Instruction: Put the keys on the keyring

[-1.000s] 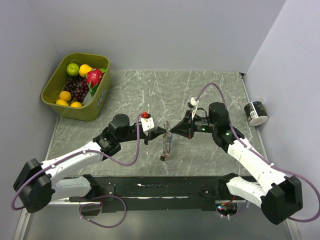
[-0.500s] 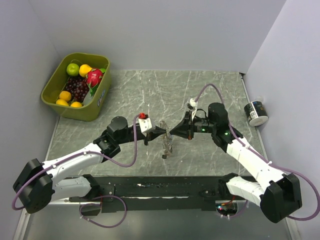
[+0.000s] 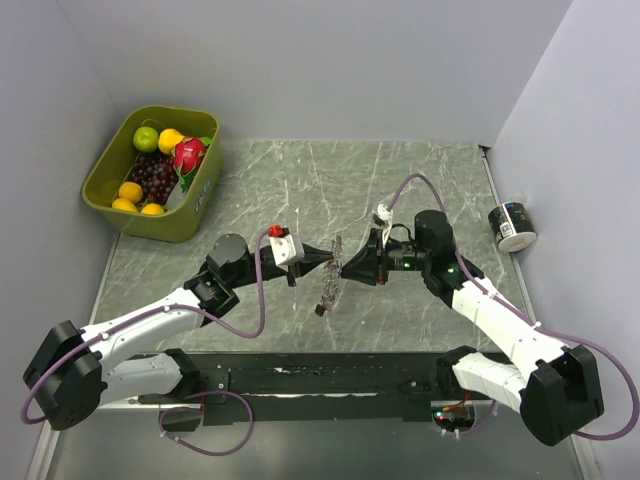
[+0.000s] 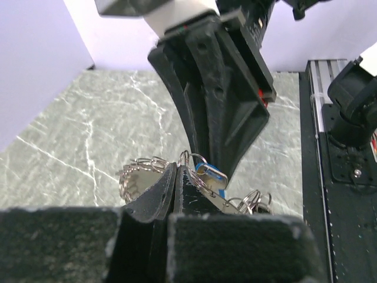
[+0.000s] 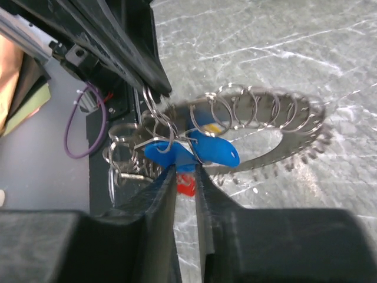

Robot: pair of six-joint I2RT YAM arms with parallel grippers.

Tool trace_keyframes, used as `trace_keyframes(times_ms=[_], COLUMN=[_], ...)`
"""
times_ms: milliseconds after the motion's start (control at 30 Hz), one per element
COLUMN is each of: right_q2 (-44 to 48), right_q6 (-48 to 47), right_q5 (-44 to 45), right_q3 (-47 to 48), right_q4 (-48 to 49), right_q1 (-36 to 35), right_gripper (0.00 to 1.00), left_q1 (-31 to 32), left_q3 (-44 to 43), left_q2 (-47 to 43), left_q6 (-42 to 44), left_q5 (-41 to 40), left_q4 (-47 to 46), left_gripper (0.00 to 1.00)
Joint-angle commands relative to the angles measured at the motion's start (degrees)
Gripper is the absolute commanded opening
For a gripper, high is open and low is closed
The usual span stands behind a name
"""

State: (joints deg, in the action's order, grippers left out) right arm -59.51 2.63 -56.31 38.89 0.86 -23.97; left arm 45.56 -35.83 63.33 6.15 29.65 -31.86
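Midway between the two arms, the keyring (image 3: pixel 333 268) is held off the marble table (image 3: pixel 400 190), edge-on to the overhead camera. A small cluster of keys (image 3: pixel 322 303) hangs below it. From the right wrist the keyring (image 5: pixel 268 112) shows as a flat silvery hoop with many small wire loops strung along its rim, and its shadow lies on the stone beneath.

A blue key (image 5: pixel 203 152) sits at the near edge of the hoop, and a red key (image 5: pixel 186 186) shows just under it.

The left gripper (image 4: pixel 177 174) has its two fingers pressed together on the rim of the keyring (image 4: pixel 138 177), pinching it, with the blue key (image 4: pixel 211 177) just beside the tips. The right gripper (image 5: pixel 184 172) faces it nose to nose. Its fingers stand a little apart, with a narrow gap in which the red key shows. The tips reach the head of the blue key, but I cannot tell whether they touch it.

Well away at the far left corner is a green bin (image 3: pixel 105 165) of fruit. A small black-and-white can (image 3: pixel 512 226) lies off the right edge of the table.
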Motion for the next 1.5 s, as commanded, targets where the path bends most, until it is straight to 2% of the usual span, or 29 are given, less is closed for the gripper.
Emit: trace_keyframes(times_ms=[0,100,200,300,433,533,667,1033,1267,1467], right_q2=[1.23,5.18,10.89,16.69,16.88,15.30,13.28,10.99,8.45,6.42], right_q6=[-1.75,-1.49,-1.32,-1.05,-0.53,-0.08,-0.43,2.73,5.54,5.98], right_q5=[0.58,3.66,7.27,7.27,0.87,-1.60,-3.18,-3.80,-5.65,-7.76], right_q3=[0.13,-1.01,-2.41,-4.00,-3.48,-2.25,-1.37,-0.93,-0.31,1.10], right_q4=[-0.07,0.54,1.94,5.46,9.15,10.48,11.53,15.31,17.07,15.39], right_q1=[0.32,0.32,0.32,0.41,0.41,0.32,0.32,0.32,0.24,0.24], right_gripper=[0.34,0.50,0.61,0.69,0.71,0.67,0.55,0.49,0.40,0.16], left_q1=[-0.30,-0.30,-0.30,-0.30,-0.30,-0.30,-0.30,-0.30,-0.30,-0.30], left_q3=[-1.87,-1.87,-1.52,-1.43,-1.52,-2.30,-2.84,-3.63,-3.80,-3.80], left_q2=[-1.81,-1.89,-1.98,-1.89,-0.93,-0.32,-0.14,0.13,0.13,0.13], left_q6=[-0.70,-0.35,-0.18,-0.35,-1.14,-1.85,-2.46,-3.51,-3.87,-4.13], left_q5=[0.67,0.85,1.11,2.43,5.33,7.70,9.64,11.40,11.40,11.75], left_q4=[-6.38,-5.85,-5.50,-6.02,-7.69,-8.14,-8.65,-8.66,-8.40,-8.40], left_gripper=[0.01,0.01,0.01,0.01,0.01,0.01,0.01,0.01,0.01,0.01])
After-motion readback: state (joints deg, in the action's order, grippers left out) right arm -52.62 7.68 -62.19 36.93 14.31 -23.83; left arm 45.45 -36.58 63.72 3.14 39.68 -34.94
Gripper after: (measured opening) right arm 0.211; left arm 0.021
